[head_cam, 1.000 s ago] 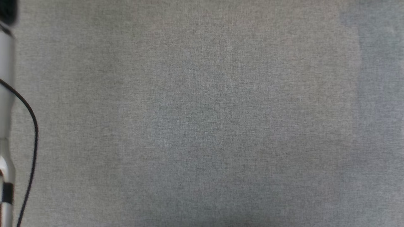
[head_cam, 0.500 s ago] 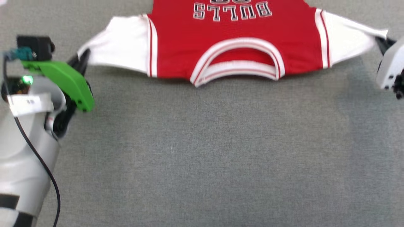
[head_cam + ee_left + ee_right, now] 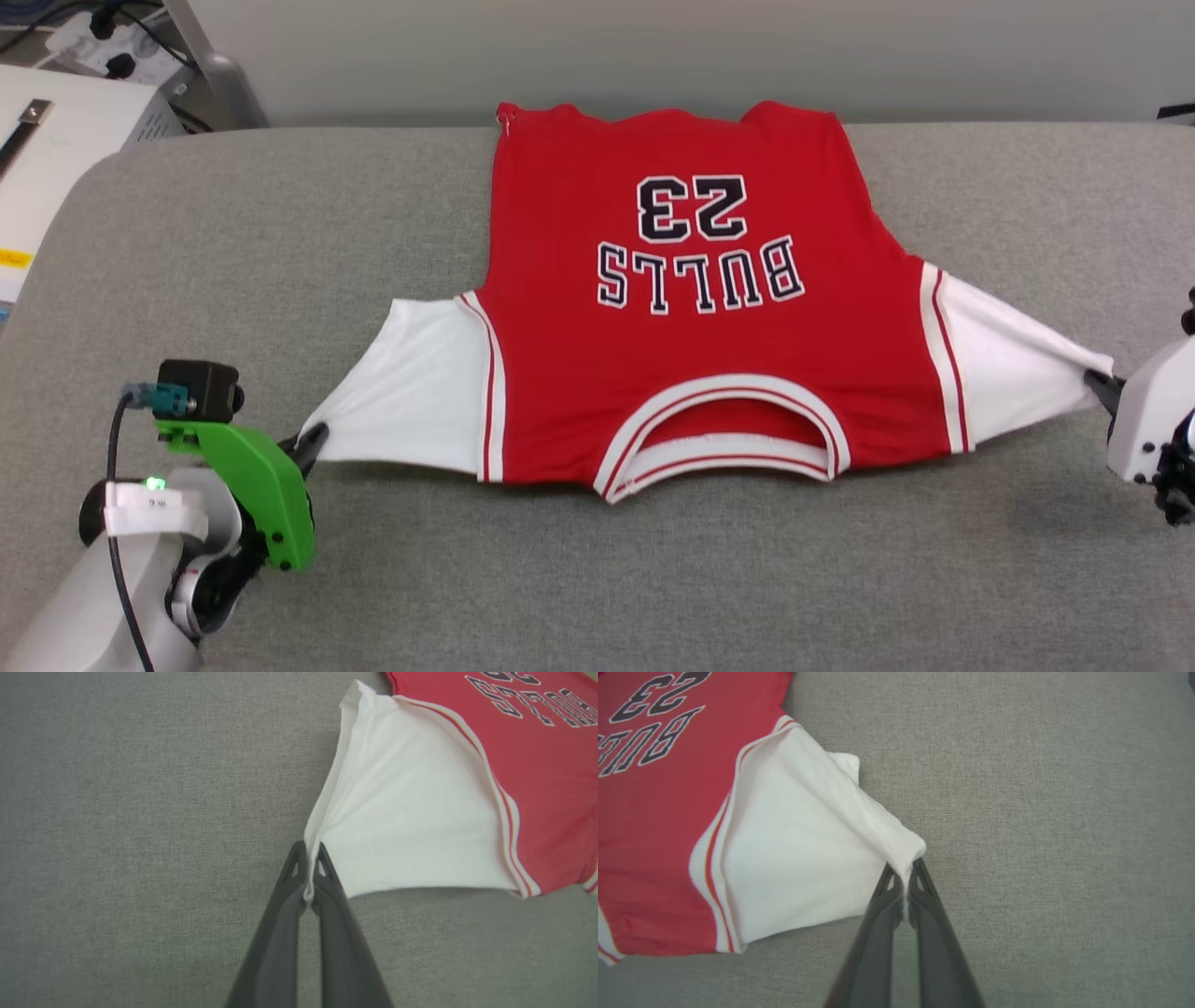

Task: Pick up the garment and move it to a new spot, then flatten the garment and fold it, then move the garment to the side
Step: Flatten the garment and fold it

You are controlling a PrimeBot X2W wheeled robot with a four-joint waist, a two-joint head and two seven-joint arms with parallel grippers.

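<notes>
Left gripper and right gripper each pinched tight on a white sleeve tip, the garment stretched out between them.

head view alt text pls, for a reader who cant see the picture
A red jersey with white sleeves lies spread front-up on a grey surface, collar nearest the camera, its BULLS 23 print upside down. The left end effector and right end effector each pinch a sleeve tip, holding the sleeves out sideways.
</notes>
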